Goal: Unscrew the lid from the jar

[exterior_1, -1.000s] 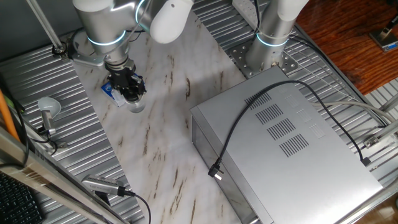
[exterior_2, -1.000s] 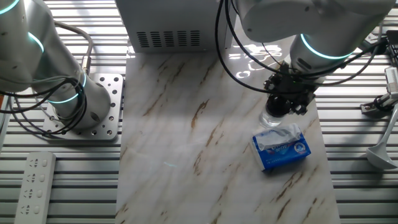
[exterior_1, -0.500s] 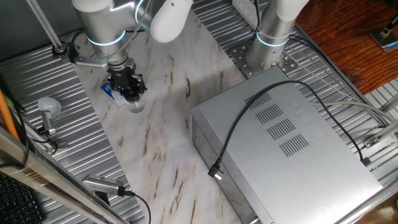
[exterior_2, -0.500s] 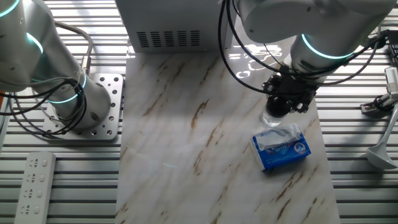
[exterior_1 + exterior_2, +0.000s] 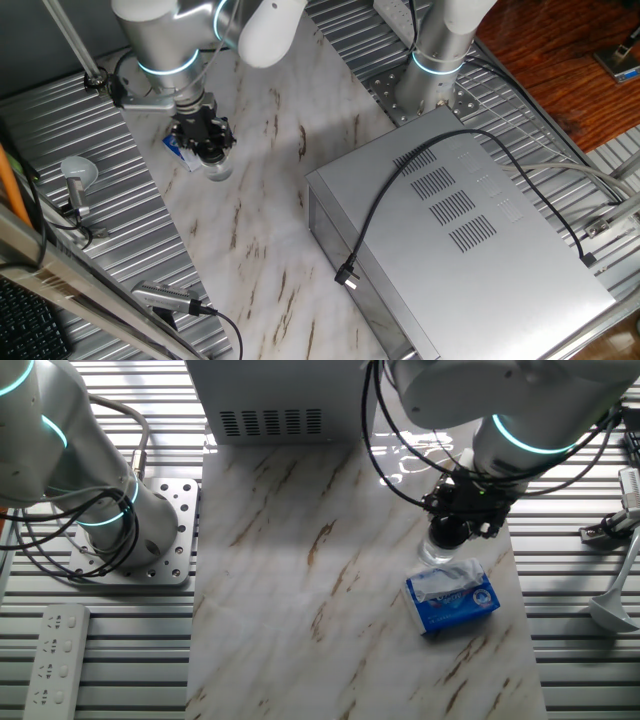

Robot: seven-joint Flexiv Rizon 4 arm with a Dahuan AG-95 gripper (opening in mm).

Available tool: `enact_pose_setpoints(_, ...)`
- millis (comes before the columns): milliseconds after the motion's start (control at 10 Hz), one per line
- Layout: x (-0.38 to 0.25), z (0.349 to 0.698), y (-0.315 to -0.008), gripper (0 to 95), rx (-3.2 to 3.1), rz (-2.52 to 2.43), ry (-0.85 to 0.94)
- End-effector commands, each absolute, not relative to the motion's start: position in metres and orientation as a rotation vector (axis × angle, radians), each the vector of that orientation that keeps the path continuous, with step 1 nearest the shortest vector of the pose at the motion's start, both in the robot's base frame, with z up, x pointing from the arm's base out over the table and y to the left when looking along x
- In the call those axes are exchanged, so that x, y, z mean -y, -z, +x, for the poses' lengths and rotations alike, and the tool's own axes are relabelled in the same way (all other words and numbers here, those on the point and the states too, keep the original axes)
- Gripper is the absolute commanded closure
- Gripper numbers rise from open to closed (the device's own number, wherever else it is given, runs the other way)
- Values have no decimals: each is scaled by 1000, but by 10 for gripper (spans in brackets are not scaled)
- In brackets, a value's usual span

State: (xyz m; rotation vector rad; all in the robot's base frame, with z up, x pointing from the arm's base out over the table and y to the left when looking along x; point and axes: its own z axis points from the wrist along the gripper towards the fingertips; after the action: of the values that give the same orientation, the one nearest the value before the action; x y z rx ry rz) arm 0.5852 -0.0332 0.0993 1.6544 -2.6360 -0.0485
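The grey metal box sits well apart and poses no risk, but the blue-and-white packet lies touching or just beside the jar near the marble tabletop's edge. The gripper sits down over the lid, apparently clenched on it. With nothing bracing the glass, the jar may simply spin or tip against the packet instead of the lid loosening.

Jar standing on the table, gripper directly above it over its top, packet lying just beside the jar, metal box well apart across the table, cable lying on the box
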Motion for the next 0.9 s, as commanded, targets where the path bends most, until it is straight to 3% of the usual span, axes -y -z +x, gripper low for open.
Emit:
enact_pose_setpoints(100, 32, 584, -99, 570, 2597, 1702, 29)
enact_pose_setpoints(200, 32, 584, -99, 570, 2599, 1687, 9)
enact_pose_setpoints(300, 32, 584, -99, 380, 2606, 1681, 0)
enact_pose_setpoints(900, 32, 584, -102, 380, 2621, 1663, 11)
